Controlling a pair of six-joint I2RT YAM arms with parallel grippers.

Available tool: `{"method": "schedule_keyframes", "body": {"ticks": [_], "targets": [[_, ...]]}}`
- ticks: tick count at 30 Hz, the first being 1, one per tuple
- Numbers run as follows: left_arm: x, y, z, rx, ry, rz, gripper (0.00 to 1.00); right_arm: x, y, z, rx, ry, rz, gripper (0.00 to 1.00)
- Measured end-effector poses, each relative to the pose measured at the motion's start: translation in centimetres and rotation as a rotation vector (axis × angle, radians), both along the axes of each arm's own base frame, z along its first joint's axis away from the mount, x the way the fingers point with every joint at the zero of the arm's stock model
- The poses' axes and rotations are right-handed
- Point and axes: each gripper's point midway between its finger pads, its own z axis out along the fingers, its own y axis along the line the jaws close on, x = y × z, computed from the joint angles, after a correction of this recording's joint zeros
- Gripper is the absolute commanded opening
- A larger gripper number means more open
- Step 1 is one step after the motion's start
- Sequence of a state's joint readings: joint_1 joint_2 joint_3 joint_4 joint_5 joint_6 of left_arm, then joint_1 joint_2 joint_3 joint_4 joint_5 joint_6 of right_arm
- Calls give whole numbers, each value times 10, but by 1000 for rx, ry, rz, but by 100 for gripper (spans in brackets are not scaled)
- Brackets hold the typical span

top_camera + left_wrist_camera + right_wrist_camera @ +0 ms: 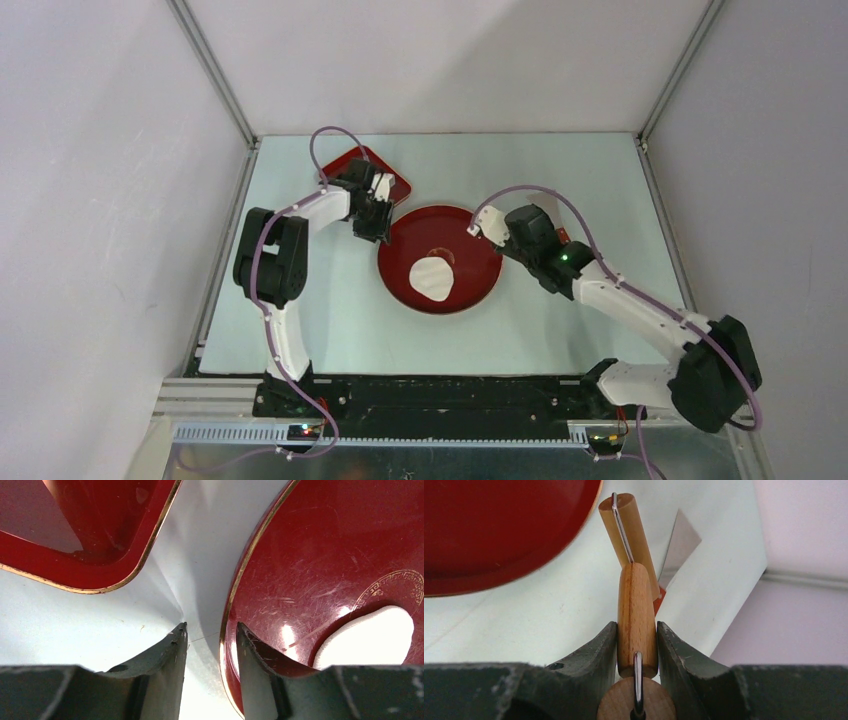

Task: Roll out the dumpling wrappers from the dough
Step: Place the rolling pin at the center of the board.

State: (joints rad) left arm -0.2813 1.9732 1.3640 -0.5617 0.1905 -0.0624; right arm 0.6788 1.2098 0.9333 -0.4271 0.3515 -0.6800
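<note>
A flat, roughly round piece of white dough (432,277) (367,635) lies in the middle of the round red plate (482,285) (300,555). No cut dumpling wrappers are in view. My left gripper (378,235) (211,627) is open at the plate's left rim. One finger is over the table and the other over the plate, with the gold rim in the gap and nothing gripped. My right gripper (490,225) (637,625) hovers by the plate's right edge, shut on the wooden handle of a small roller (626,535).
A red square tray (395,180) (75,575) sits at the back left, close behind the left gripper. A metal-bladed scraper (679,545) with a red handle lies on the white mat to the right of the plate (499,530). Walls enclose the table.
</note>
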Motion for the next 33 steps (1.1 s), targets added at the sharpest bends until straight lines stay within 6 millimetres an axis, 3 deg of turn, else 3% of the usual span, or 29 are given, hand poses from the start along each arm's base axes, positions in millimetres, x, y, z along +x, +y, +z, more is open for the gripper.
{"method": "schedule_keyframes", "body": {"ticks": [6, 10, 12, 15, 18, 22, 26, 30, 33], "targets": [[0, 1, 0, -4, 1, 1, 48, 21, -39, -64, -108, 70, -151, 0], [0, 0, 0, -7, 2, 1, 52, 30, -56, -87, -145, 91, -203, 1], [0, 0, 0, -10, 3, 2, 58, 33, -55, -87, -141, 82, -204, 26], [0, 0, 1, -16, 4, 2, 61, 33, -54, -88, -146, 85, -191, 53], [0, 0, 1, -20, 5, 2, 62, 25, -47, -95, -125, 134, -157, 93], [1, 0, 1, -21, 5, 3, 62, 1, -39, -97, -108, 211, -93, 99], [1, 1, 1, -21, 4, 4, 63, -17, -41, -70, -25, 208, -83, 99], [1, 1, 1, -22, 4, 5, 63, -22, -69, -44, 100, 196, -173, 99], [1, 1, 1, -24, 3, 5, 63, -22, -103, -43, 172, 222, -277, 99]]}}
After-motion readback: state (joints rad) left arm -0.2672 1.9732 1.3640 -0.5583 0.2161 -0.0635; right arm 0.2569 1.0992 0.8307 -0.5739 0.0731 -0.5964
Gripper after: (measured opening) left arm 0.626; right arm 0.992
